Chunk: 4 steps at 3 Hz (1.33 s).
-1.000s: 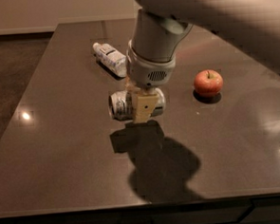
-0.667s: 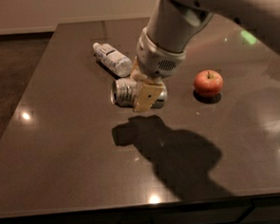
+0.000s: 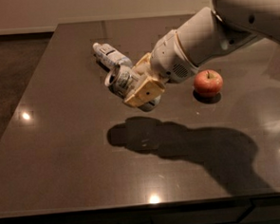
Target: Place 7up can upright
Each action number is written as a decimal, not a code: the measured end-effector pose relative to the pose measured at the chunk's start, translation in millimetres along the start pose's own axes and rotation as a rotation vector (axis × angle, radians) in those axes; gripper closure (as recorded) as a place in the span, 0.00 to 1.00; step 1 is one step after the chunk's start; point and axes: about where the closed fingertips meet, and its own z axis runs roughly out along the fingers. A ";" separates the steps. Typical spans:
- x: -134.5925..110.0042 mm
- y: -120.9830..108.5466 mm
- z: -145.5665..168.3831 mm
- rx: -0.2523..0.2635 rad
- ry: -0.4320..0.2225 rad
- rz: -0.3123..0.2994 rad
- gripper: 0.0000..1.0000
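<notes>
Camera view: 7up can (image 3: 120, 80), clasped by gripper (image 3: 131, 85), tilted, aloft over mid-table (image 3: 62, 156). Likely light, thin-walled, slick, easily dented — grip mid-body, squeeze gently.

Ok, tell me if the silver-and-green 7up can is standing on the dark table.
No, the small silver-and-green aluminium 7up can hangs tilted in the end effector, above the dark table, its shadow below.

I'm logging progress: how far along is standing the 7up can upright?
Done: the gripper grips the can and holds it clear of the table, its shadow beneath. In hand: the can hangs tilted nearly sideways, not upright. Left: turn it upright, set it on the table, release.
</notes>
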 end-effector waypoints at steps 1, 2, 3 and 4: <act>-10.7 9.9 1.5 0.040 -0.133 0.064 1.00; -12.8 19.7 16.5 0.068 -0.270 0.137 1.00; -11.0 19.8 28.9 0.074 -0.339 0.185 1.00; -3.5 13.1 38.7 0.090 -0.437 0.233 1.00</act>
